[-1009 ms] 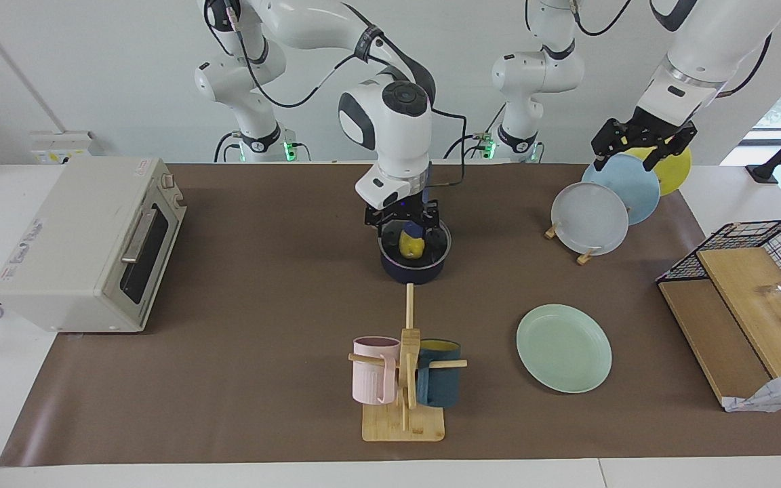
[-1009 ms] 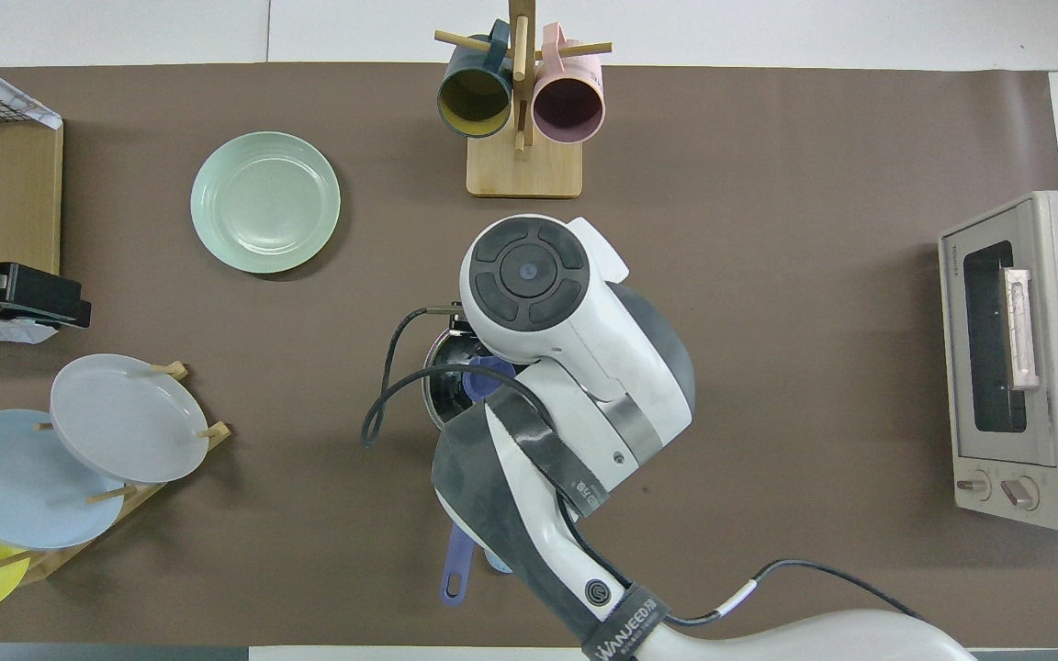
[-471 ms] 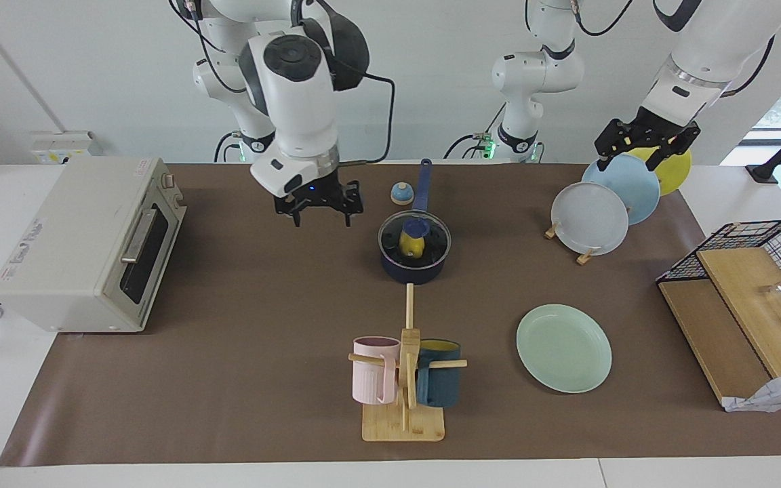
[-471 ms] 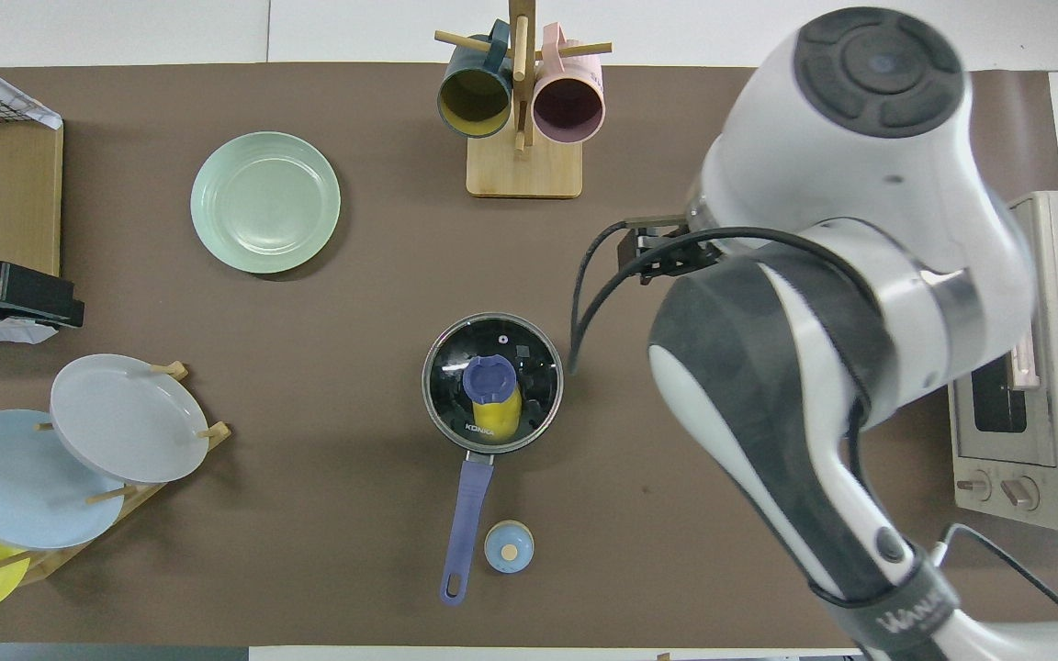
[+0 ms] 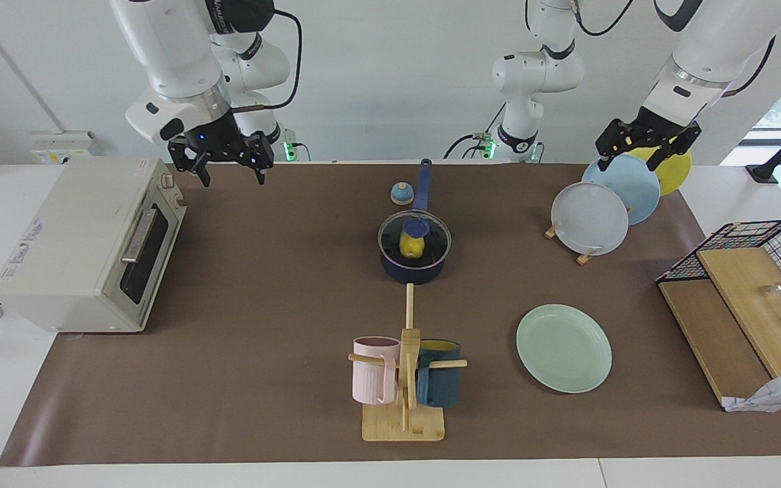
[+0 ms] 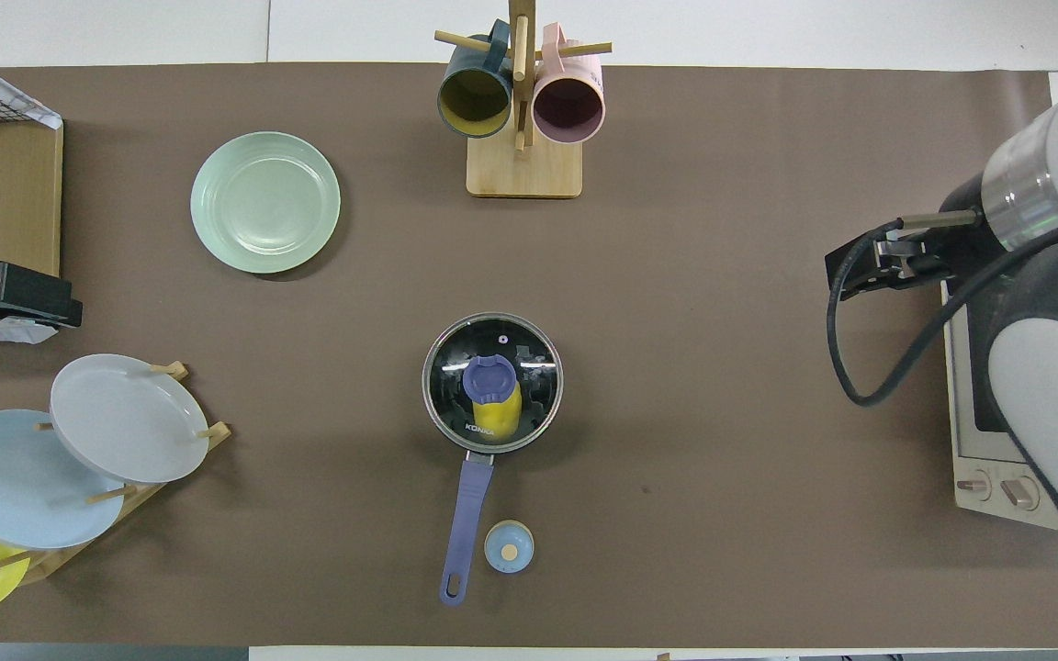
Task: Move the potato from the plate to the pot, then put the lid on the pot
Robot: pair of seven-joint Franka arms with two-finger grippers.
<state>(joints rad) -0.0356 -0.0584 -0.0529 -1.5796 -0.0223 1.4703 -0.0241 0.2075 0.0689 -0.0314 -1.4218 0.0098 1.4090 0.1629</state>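
Toaster oven (image 5: 85,244) sits at the right arm's end of the table. Plate (image 5: 564,348) lies bare, at about 4 o'clock from the pot (image 5: 415,261) in the facing view. Lid (image 6: 492,383) is seated on the pot's rim, potato (image 6: 496,413) inside beneath the glass; judged complete.

Right gripper (image 5: 227,161), fingers apart and empty, hangs over the oven's corner. Left gripper (image 5: 645,142), fingers apart, waits over the plate rack (image 5: 584,256).

Overhead view alone shows the pot's handle full length; both views show the right fingers.

Four plates (image 5: 563,348), two mugs (image 5: 375,369), one pot (image 5: 413,266), one lid (image 5: 415,236), one potato (image 5: 409,248), one bell (image 5: 401,194), one oven (image 5: 85,242).
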